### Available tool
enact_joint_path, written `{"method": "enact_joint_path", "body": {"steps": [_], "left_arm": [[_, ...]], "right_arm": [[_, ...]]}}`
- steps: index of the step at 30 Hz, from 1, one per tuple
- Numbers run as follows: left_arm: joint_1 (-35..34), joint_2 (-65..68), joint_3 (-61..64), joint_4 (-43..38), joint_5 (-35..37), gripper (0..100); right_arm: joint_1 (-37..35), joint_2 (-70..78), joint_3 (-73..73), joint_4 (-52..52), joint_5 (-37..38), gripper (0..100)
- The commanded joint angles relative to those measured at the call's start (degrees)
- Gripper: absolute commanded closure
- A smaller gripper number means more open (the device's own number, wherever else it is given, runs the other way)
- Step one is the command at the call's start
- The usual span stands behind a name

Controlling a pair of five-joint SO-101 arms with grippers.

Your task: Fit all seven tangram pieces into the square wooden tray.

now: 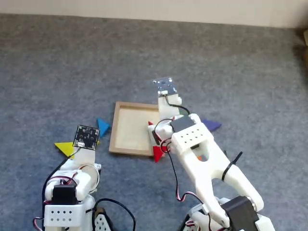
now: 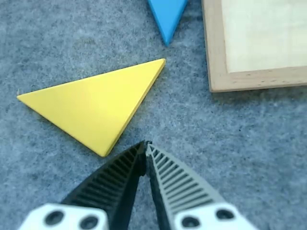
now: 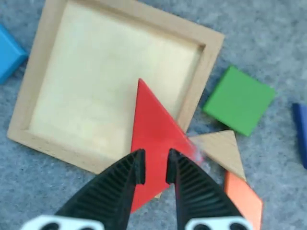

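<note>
The square wooden tray lies on the grey carpet with a bare floor. My right gripper is shut on a red triangle, which hangs tilted over the tray's rim on the arm's side. In the high view the red triangle pokes out beneath the right arm. My left gripper is shut and holds nothing, its tips just off one edge of the flat yellow triangle. A blue triangle lies between the yellow one and the tray.
Beside the tray on the right arm's side lie a green square, a plain wood triangle, an orange parallelogram and a dark blue piece. Open carpet stretches beyond the tray.
</note>
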State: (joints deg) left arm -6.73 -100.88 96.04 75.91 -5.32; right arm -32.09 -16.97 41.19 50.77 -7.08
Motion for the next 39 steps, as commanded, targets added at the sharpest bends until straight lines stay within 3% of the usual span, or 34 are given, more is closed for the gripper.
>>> {"method": "enact_joint_path", "body": {"steps": [1, 11, 22, 31, 39], "left_arm": [[-0.75, -1.98, 1.27, 0.62, -0.62, 99], [-0.75, -1.98, 1.27, 0.62, -0.62, 99], [-0.75, -1.98, 1.27, 0.62, -0.62, 99], [-0.75, -1.98, 1.27, 0.62, -0.62, 99], [-0.75, -1.98, 1.27, 0.62, -0.62, 99]], "right_arm": [[-1.89, 0.13, 5.49, -9.01, 0.70, 91.9], [-3.65, 1.01, 8.04, -10.86, 0.62, 91.9], [-4.62, 19.91, -0.66, -15.52, 0.26, 92.0], [-10.77, 21.14, -5.14, -15.69, 0.26, 92.0], [-11.38, 21.23, -9.71, -15.69, 0.26, 92.0]]}}
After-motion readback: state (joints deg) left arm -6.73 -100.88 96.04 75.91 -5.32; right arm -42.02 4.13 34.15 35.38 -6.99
